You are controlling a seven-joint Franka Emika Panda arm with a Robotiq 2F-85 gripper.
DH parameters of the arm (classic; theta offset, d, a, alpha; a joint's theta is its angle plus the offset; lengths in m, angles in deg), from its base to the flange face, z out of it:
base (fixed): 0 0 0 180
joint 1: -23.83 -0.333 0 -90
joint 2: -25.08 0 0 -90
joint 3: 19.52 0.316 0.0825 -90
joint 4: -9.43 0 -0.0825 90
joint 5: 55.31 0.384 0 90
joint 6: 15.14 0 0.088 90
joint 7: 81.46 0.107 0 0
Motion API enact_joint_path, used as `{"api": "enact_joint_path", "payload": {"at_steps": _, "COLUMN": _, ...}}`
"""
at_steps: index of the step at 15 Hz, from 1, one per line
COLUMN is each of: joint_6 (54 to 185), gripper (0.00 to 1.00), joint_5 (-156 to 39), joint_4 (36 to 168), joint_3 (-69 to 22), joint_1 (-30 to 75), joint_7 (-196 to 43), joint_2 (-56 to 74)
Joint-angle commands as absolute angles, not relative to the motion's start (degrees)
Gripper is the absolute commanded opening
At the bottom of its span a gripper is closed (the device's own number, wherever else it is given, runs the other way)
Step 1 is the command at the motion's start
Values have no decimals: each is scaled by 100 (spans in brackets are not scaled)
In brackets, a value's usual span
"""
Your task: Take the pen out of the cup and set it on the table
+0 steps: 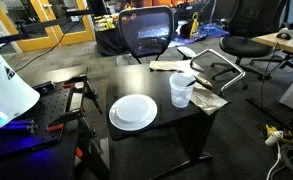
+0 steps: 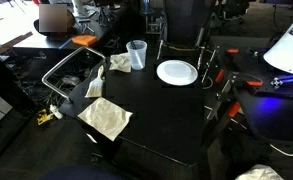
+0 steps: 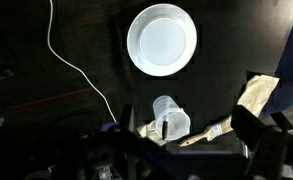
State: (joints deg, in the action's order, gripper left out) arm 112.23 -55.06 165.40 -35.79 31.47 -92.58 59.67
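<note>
The clear plastic cup (image 3: 170,118) stands on the black table (image 3: 76,130) just below the round white plate in the wrist view. The short black pen (image 3: 164,128) leans inside the cup. The cup also shows in both exterior views (image 1: 181,90) (image 2: 137,55), where I cannot make out the pen. My gripper (image 3: 191,152) shows only as dark blurred fingers at the bottom of the wrist view, well above the table, spread apart with nothing between them. It is off to the side of the cup, not touching it. The gripper does not show in the exterior views.
A white plate (image 1: 133,111) (image 2: 177,71) (image 3: 162,40) lies beside the cup. A paintbrush (image 3: 211,133) and crumpled napkins (image 3: 256,95) (image 2: 106,118) lie on the table. A white cable (image 3: 76,70) runs across the floor. Office chairs (image 1: 146,35) stand behind the table.
</note>
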Motion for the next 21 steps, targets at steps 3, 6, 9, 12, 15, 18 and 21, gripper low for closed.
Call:
{"api": "enact_joint_path", "payload": {"at_steps": 3, "joint_6": 11208, "gripper": 100, "joint_5": -5441, "joint_4": 16531, "joint_3": -3491, "joint_1": 3236, "joint_7": -9308, "joint_2": 5954}}
{"api": "enact_joint_path", "payload": {"at_steps": 6, "joint_6": 11208, "gripper": 100, "joint_5": -5441, "joint_4": 16531, "joint_3": -3491, "joint_1": 3236, "joint_7": -9308, "joint_2": 5954}}
{"api": "enact_joint_path", "payload": {"at_steps": 9, "joint_6": 11208, "gripper": 100, "joint_5": -5441, "joint_4": 16531, "joint_3": -3491, "joint_1": 3236, "joint_7": -9308, "joint_2": 5954}}
{"api": "enact_joint_path", "payload": {"at_steps": 12, "joint_6": 11208, "gripper": 100, "joint_5": -5441, "joint_4": 16531, "joint_3": -3491, "joint_1": 3236, "joint_7": -9308, "joint_2": 5954}}
{"api": "enact_joint_path", "payload": {"at_steps": 15, "joint_6": 11208, "gripper": 100, "joint_5": -5441, "joint_4": 16531, "joint_3": -3491, "joint_1": 3236, "joint_7": -9308, "joint_2": 5954}}
{"api": "enact_joint_path", "payload": {"at_steps": 18, "joint_6": 11265, "gripper": 100, "joint_5": -5332, "joint_4": 16420, "joint_3": -3487, "joint_1": 3213, "joint_7": -9206, "joint_2": 5866}}
{"api": "enact_joint_path", "payload": {"at_steps": 21, "joint_6": 11272, "gripper": 100, "joint_5": -5049, "joint_4": 16237, "joint_3": -3344, "joint_1": 3089, "joint_7": -8951, "joint_2": 5696}}
